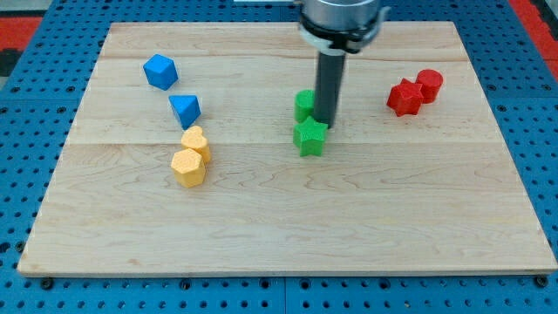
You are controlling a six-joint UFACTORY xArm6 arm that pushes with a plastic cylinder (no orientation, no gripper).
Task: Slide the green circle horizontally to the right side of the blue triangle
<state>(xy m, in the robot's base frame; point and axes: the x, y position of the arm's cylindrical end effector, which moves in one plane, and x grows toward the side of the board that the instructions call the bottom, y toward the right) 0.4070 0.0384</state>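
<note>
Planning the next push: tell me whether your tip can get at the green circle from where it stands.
Probably yes: my tip already stands against the green circle's right edge, with the green star just below.

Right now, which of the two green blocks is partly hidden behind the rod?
The green circle, the upper one: the rod covers its right side, and my tip ends beside it. The green star sits just below the tip, fully visible.

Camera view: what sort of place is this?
Probably a robot lab bench: a pale wooden board lies on a blue perforated base, with small coloured blocks like the green star block beside my tip.
</note>
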